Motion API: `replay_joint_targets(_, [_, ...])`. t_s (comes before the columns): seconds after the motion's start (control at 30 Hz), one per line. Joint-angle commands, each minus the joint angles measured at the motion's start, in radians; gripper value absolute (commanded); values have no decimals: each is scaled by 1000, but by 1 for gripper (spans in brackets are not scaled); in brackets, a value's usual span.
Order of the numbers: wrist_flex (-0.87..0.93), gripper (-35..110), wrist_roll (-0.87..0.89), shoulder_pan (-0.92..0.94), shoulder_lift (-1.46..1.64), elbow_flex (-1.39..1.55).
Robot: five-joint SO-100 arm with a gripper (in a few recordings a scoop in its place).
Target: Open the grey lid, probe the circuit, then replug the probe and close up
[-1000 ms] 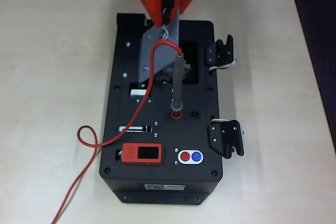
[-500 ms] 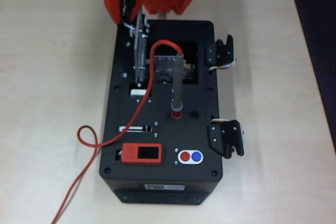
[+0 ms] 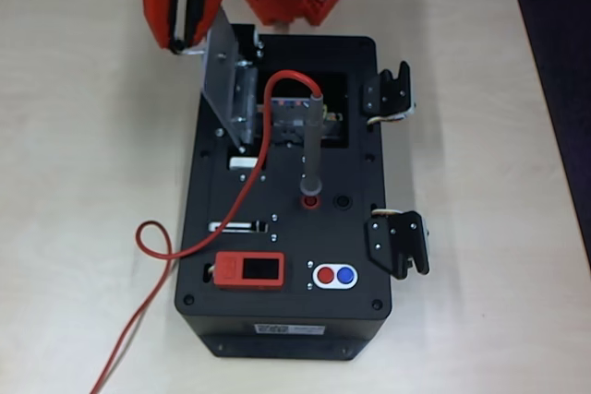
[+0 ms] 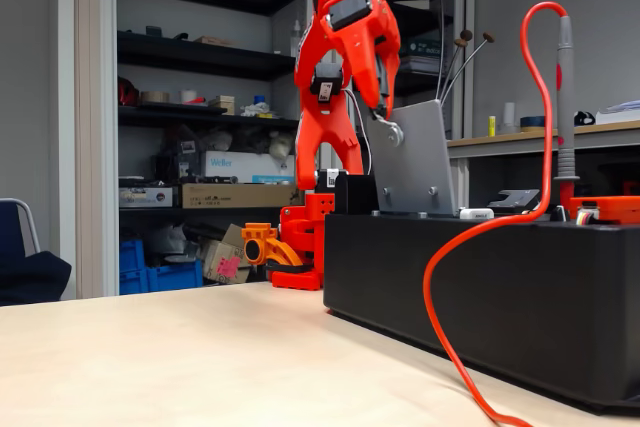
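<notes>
Nearest in the overhead view, the thin red cable point(image 3: 152, 269) loops loosely over the desk point(image 3: 83, 182) and climbs onto the black box point(image 3: 286, 320), passing the orange-red display module point(image 3: 249, 270) and the red and blue buttons point(image 3: 335, 275); it looks limp and light, so it will probably trail and could snag if dragged. Further in, the probe point(image 3: 313, 145) stands upright with its tip plugged in the red socket point(image 3: 310, 199), the cable arching out of its top end. It reads as a slim, stiff, smooth rod, light enough to slip or tilt between the jaws, so the sensible hold seems to be around the middle of its grey barrel, below the cable exit and above the socket. Beyond it, the grey lid point(image 3: 224, 80) is swung up on its hinge along the left edge of the opening, leaning past upright toward the left and exposing the circuit recess point(image 3: 295, 122). It appears to be a thin rigid plate that pivots freely, best handled by its small round knob point(image 4: 391, 131). The gripper point(image 3: 189, 39) sits at the lid's raised edge, jaws starting to open at that knob, seen more plainly in the fixed view point(image 4: 385, 125).
</notes>
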Motion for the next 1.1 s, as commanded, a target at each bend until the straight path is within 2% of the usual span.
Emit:
replay_joint_targets(0.0, [-26, 11, -2, 31, 9, 34])
replay_joint_targets(0.27, [-126, 14, -63, 91, 12, 84])
replay_joint_targets(0.53, [-150, 15, -153, 144, -37, -9])
replay_joint_targets(0.87, [-52, 11, -215, 138, -121, -265])
replay_joint_targets(1.07, [48, 11, -123, 23, -152, -431])
